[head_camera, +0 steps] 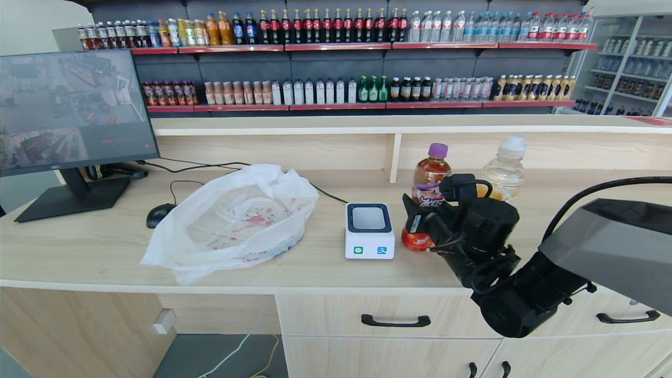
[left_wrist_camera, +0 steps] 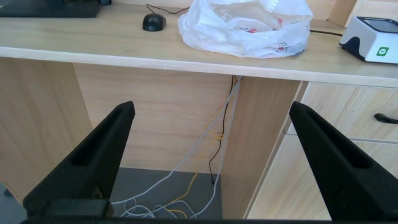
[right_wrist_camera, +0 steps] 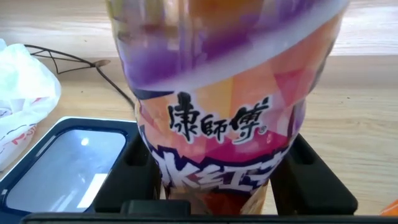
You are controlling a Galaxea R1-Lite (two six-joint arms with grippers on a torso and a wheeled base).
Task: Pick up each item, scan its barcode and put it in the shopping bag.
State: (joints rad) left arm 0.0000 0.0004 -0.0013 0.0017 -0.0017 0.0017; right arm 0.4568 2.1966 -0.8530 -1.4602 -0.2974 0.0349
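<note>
A tea bottle (head_camera: 430, 170) with a purple cap and a colourful label stands on the counter just right of the white barcode scanner (head_camera: 369, 230). My right gripper (head_camera: 422, 218) is shut on its lower half; in the right wrist view the bottle (right_wrist_camera: 230, 93) sits between the two black fingers (right_wrist_camera: 140, 171), with the scanner (right_wrist_camera: 68, 162) close beside it. A crumpled white shopping bag (head_camera: 236, 220) lies left of the scanner. My left gripper (left_wrist_camera: 211, 109) hangs open below the counter's front edge, holding nothing, with the bag (left_wrist_camera: 245, 25) above it.
A clear bottle with a white cap (head_camera: 505, 168) stands behind the held one. A monitor (head_camera: 68, 110) and mouse (head_camera: 159, 214) occupy the counter's left end, with cables running behind the bag. A raised shelf wall (head_camera: 391, 152) backs the counter. Drawers (head_camera: 394, 320) are below.
</note>
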